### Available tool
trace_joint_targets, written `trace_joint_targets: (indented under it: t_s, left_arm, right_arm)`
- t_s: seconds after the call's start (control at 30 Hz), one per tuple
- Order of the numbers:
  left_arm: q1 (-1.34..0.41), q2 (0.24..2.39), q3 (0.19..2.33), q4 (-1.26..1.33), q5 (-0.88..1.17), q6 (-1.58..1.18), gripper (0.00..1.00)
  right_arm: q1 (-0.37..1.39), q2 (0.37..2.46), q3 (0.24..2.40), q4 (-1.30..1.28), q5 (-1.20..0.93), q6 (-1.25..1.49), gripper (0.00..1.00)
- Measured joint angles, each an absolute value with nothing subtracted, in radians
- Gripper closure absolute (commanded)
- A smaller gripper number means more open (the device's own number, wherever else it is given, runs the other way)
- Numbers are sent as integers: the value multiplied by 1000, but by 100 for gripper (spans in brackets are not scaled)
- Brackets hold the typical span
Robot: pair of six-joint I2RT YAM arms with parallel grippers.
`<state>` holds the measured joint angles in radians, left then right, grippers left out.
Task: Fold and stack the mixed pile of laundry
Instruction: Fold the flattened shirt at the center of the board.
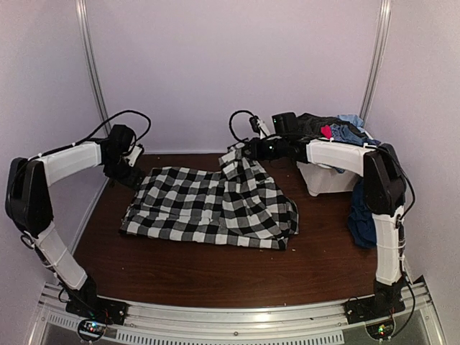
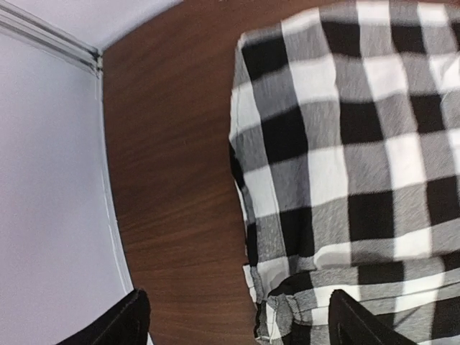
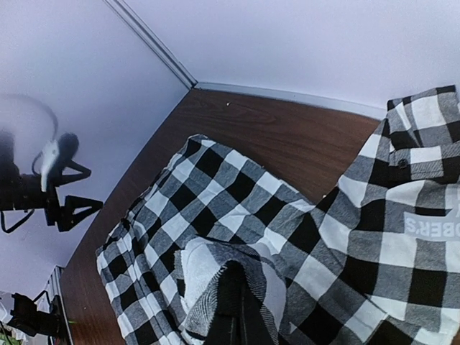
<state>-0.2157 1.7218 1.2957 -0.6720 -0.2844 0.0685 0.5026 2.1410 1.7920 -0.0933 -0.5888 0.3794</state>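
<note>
The black-and-white checked shirt [image 1: 215, 208] lies spread on the brown table. My right gripper [image 1: 248, 152] is shut on a fold of it at the far right and holds that part lifted. In the right wrist view the fingers [image 3: 233, 302] pinch the cloth, and white lettering [image 3: 431, 226] shows at the right. My left gripper [image 1: 133, 172] is open at the shirt's far left corner. In the left wrist view its fingertips [image 2: 352, 323] straddle the shirt's edge [image 2: 338, 144]. Dark grey, red/pink [image 1: 326, 131] and light blue [image 1: 350, 121] garments are heaped at the back right. A navy blue piece [image 1: 363, 215] hangs down there.
A white plastic bin [image 1: 327, 180] stands at the back right under the heap. White walls close in the back and both sides; the left wall [image 2: 50, 180] is close to my left gripper. Bare table [image 1: 215, 273] lies in front of the shirt.
</note>
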Motion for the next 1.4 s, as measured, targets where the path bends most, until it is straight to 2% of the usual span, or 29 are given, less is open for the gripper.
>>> trace_joint_targets:
  t_s: [0.2,0.37,0.5,0.63,0.83,1.1,1.17,1.23,1.3,1.4]
  left_arm:
    - [-203,1518,1230,-530,-90,-95,13]
    - [-200,1390,928,-271,196,-307,13]
    - [-217,1339,709,-50,332,-474,12]
    - [-263,1341,628,145,405,-605,11]
    - [-363,1432,622,405,432,-728,5]
    - [-413,1597,598,691,452,-853,5]
    - [-415,1633,598,747,458,-879,8]
    - [-419,1671,599,805,467,-910,16]
    - [-425,1707,599,860,477,-937,31]
    - [-429,1748,598,945,495,-984,48]
  right_arm:
    - [624,2147,1707,-57,-552,454,100]
    - [693,2176,1666,30,-544,545,100]
    - [701,2200,1657,146,-537,653,100]
    - [701,2222,1648,305,-541,792,100]
    - [713,2256,1629,477,-538,934,100]
    - [738,2265,1595,562,-541,1000,100]
    - [740,2265,1592,577,-541,1003,100]
    - [741,2265,1590,589,-541,1003,100]
    - [741,2265,1586,602,-541,1003,100]
    - [741,2265,1579,611,-541,1003,100]
